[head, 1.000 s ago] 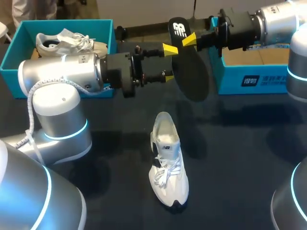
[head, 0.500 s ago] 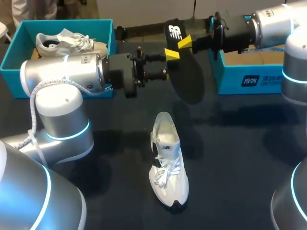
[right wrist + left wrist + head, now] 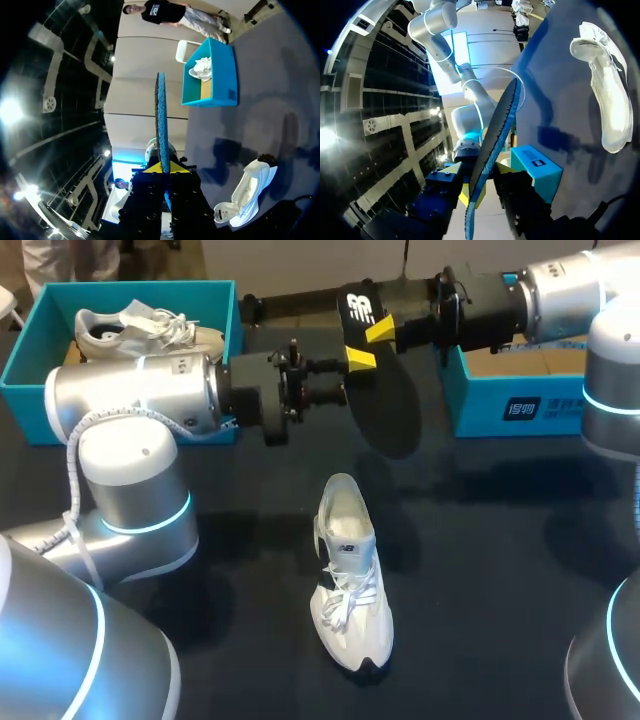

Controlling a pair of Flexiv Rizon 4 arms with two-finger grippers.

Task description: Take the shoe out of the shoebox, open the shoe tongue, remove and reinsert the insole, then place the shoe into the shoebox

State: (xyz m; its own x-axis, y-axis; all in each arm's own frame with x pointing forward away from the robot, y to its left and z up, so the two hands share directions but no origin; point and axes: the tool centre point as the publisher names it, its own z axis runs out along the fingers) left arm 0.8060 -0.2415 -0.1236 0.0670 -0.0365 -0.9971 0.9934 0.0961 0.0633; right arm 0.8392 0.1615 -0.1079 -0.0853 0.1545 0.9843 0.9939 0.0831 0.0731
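R hand [image 3: 375, 332], gripping insole [image 3: 388, 410], moved left toward L hand [image 3: 350, 377].

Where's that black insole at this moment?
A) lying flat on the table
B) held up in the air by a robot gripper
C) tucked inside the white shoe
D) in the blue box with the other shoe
B: the right gripper pinches the insole above the table, apart from the white shoe below.

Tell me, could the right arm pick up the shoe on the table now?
Probably not yet: the right gripper is shut on the insole, so it has no free grip. Otherwise the shoe stands unobstructed on the table.
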